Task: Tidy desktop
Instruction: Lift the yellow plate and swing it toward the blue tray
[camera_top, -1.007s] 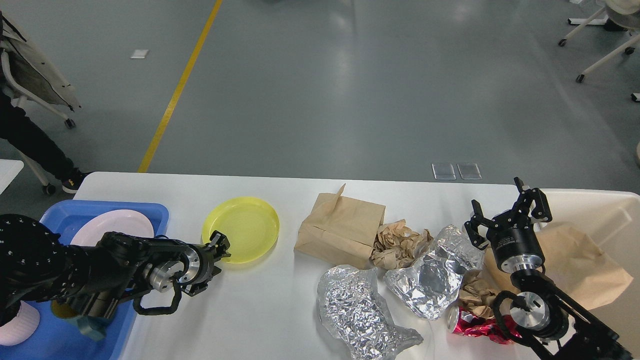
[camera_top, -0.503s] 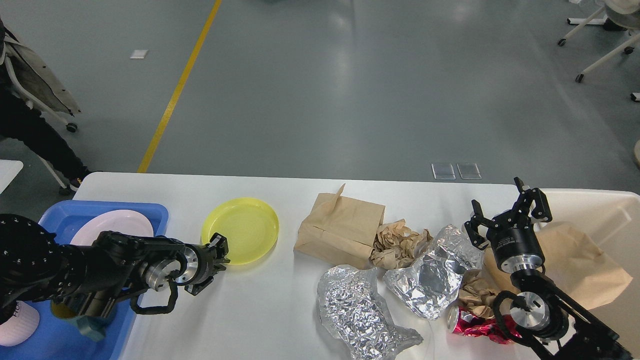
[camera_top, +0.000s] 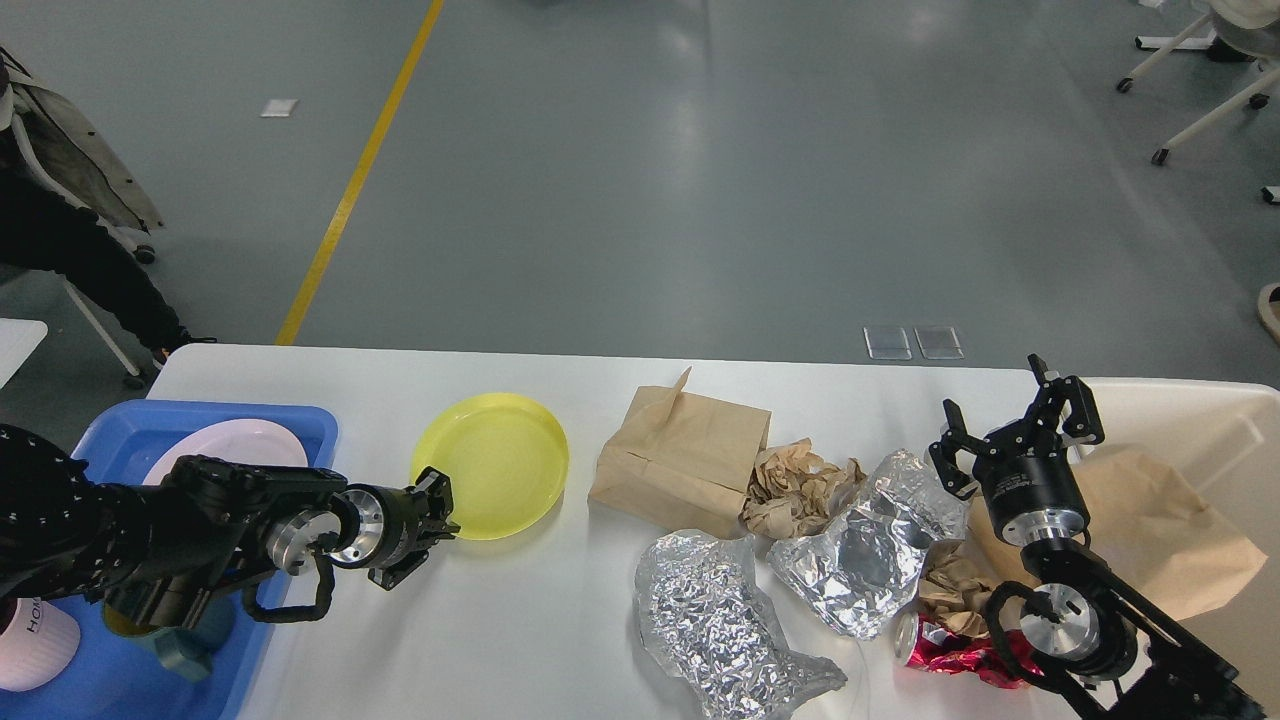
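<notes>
1. Your left gripper (camera_top: 438, 512) sits at the near-left rim of the yellow plate (camera_top: 492, 466); its fingers look clamped on that rim, though the dark end makes this hard to confirm.
2. Over the last second the plate has slid slightly right and its near edge seems tipped; you appear to have taken hold, with the blue tray (camera_top: 130, 425) the likely destination.
3. Your right gripper (camera_top: 1018, 425) has not moved; it hovers with fingers spread, empty, above the crumpled foil (camera_top: 870, 560).
4. The counter (camera_top: 520, 630) remains cluttered with a paper bag (camera_top: 680, 462), crumpled paper (camera_top: 795, 485) and foil; tidying looks far from finished.
</notes>
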